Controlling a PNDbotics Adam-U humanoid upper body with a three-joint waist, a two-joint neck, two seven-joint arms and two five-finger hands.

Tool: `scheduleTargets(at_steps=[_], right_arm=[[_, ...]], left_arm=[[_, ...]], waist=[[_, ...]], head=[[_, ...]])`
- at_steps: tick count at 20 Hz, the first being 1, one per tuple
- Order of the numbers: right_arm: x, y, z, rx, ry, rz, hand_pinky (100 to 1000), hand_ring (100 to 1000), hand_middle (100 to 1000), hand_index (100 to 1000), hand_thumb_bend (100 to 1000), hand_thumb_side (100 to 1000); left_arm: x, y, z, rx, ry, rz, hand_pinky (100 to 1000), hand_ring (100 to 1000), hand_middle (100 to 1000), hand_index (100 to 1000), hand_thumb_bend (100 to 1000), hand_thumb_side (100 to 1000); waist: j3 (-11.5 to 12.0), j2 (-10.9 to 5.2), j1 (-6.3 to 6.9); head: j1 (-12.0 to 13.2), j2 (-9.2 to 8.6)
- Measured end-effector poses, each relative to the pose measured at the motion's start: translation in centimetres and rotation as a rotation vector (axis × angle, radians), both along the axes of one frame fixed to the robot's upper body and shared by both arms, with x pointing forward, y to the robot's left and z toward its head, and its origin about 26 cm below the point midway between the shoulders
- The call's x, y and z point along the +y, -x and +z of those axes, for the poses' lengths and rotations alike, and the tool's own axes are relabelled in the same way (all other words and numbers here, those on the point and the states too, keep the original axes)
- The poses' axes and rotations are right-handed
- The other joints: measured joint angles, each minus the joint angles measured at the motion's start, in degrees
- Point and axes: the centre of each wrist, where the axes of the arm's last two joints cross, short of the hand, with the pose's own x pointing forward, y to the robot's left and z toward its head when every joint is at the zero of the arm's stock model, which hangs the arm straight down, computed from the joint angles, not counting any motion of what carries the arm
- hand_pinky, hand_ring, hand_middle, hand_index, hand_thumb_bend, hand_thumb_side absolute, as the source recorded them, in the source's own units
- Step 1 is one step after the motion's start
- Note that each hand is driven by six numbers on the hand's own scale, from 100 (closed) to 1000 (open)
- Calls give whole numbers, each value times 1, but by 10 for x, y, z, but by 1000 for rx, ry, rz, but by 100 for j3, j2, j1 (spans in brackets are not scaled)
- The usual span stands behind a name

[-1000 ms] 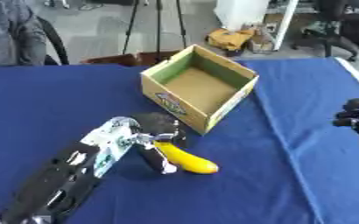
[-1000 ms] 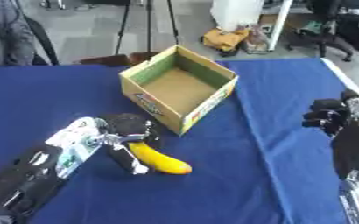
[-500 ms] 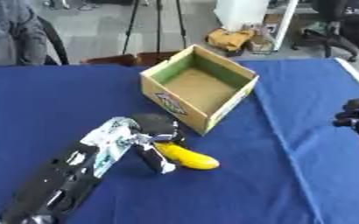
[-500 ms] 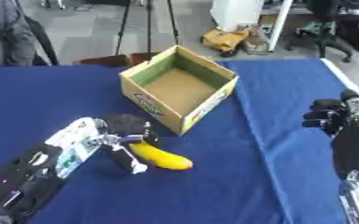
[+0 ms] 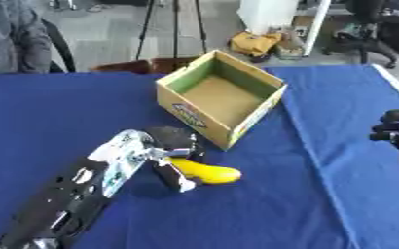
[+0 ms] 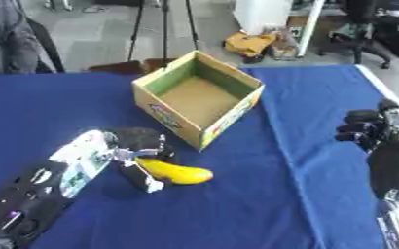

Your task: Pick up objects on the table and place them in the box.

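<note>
Left eye view, left hand (image 5: 171, 146) fingers curled on banana (image 5: 205, 172)

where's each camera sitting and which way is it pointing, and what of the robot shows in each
Left eye view: sits in the robot's head, looks down and forward over the blue table at the cardboard box and the banana; shows the left arm, the left hand at the banana, and the right hand cut by the right edge.
Right eye view: same head, slightly to the right, same aim; the right hand and forearm show more fully.
Shared: both show table, open box, banana, both hands, with tripod legs on the floor beyond.
</note>
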Motion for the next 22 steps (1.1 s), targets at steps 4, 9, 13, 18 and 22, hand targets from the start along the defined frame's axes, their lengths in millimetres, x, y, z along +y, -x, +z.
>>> scheduleTargets(at_steps=[4,9,13,18,22], right_arm=[[0,0,0,0,0,0,527,539,530,592,100,916],[0,0,0,0,0,0,527,539,530,592,100,917],[0,0,0,0,0,0,527,539,530,592,100,917],[0,0,0,0,0,0,527,539,530,592,100,917],[0,0,0,0,0,0,527,539,530,592,100,917]], left_arm=[[3,1,4,2,-6,5,654,581,561,684,100,423],[3,2,7,18,-55,-18,691,612,594,722,286,416],[4,2,4,43,-113,-28,701,622,607,737,388,431],[4,1,5,58,-141,-39,701,622,608,738,368,430],[4,1,5,60,-143,-38,701,622,608,738,368,430]], waist=[[6,-2,3],[8,-15,0],[22,-14,0],[21,-14,3],[21,-14,3]], head=[[-16,-1],[-27,-2],[-37,-14],[-39,-15],[-40,-16]])
